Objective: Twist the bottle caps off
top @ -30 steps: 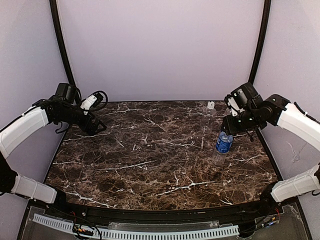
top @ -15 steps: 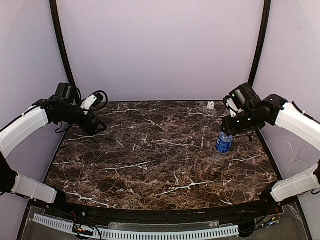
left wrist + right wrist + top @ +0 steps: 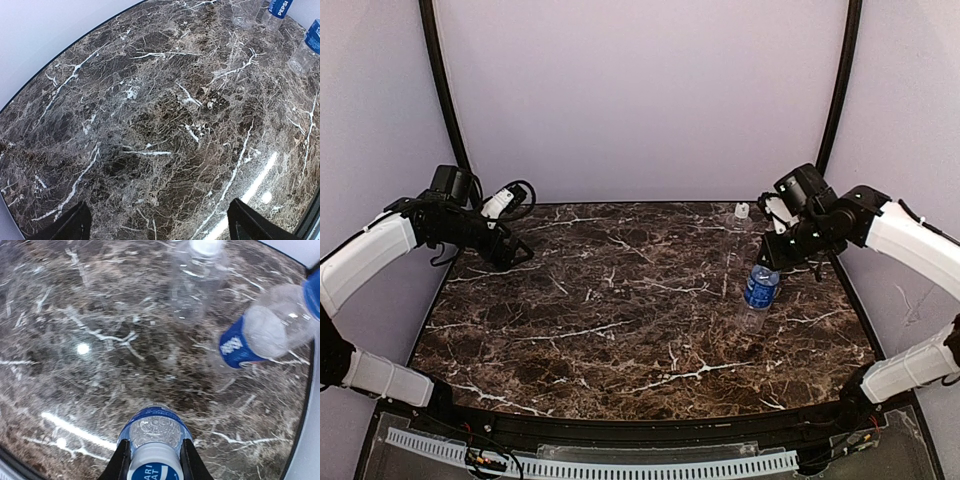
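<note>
The right claw pinches the blue-label bottle near its top at the desk's three o'clock, its cap hidden; next, the left claw, spread wide at ten o'clock, probably must cross and grip that cap.

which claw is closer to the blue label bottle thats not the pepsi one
Right. The right claw has a finger on each side of the blue-label bottle, gripping it. The left claw is open and far off on the opposite side.

Glossy marble table, clear plastic bottles
</note>
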Tool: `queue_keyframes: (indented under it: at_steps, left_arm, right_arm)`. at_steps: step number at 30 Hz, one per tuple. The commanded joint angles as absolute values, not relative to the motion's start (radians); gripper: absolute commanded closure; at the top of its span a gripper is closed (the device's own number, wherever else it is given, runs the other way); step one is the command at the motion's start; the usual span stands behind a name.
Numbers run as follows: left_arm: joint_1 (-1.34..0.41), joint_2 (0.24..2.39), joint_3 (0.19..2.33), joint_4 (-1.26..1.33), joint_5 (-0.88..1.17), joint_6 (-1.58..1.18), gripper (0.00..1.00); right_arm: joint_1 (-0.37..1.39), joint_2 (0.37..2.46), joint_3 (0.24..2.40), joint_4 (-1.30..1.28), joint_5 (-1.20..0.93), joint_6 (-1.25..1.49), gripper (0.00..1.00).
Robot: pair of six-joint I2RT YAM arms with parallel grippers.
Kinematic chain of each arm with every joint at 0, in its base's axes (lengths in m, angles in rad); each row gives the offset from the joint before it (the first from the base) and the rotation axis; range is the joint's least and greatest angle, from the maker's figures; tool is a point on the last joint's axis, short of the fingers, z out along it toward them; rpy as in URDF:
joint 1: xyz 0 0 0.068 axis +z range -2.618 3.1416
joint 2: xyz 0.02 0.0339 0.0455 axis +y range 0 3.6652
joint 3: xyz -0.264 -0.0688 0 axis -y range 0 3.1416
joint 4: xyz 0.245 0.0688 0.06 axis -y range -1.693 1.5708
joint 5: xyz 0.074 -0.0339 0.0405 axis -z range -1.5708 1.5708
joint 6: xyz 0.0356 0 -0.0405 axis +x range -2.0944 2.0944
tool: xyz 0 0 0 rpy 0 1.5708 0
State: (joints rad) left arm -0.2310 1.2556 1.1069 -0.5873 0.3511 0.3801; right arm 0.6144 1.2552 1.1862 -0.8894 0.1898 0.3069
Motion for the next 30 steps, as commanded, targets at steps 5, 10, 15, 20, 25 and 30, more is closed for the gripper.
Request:
queue_keyframes:
  at_steps: [5,10,15,20,25,30]
  left_arm:
    - [-0.228,1.215,1.141,-0.739,0.383,0.469,0.04]
    - [-0.228,1.192,1.152,-0.906,0.369,0.658,0.03]
    - [-0.263,1.105,1.222,-0.981,0.304,0.763,0.01]
    - [-0.43,1.086,1.32,-0.949,0.189,0.786,0.01]
    - [-0.624,1.198,1.431,-1.051,0.202,0.727,0.01]
    - [-0.648,1.259,1.475,-0.979,0.237,0.626,0.01]
  right_arm:
    - [0.68,1.328,1.363,-0.553,-0.459,0.245,1.0]
    - [0.77,1.398,1.411,-0.319,-0.536,0.277,1.0]
    - [0.836,1.481,1.419,-0.039,-0.562,0.338,1.0]
    - [0.889,1.567,1.451,0.143,-0.567,0.389,1.0]
    - [0.911,1.611,1.481,0.162,-0.519,0.395,1.0]
    - [0.917,1.616,1.472,0.201,-0.53,0.411,1.0]
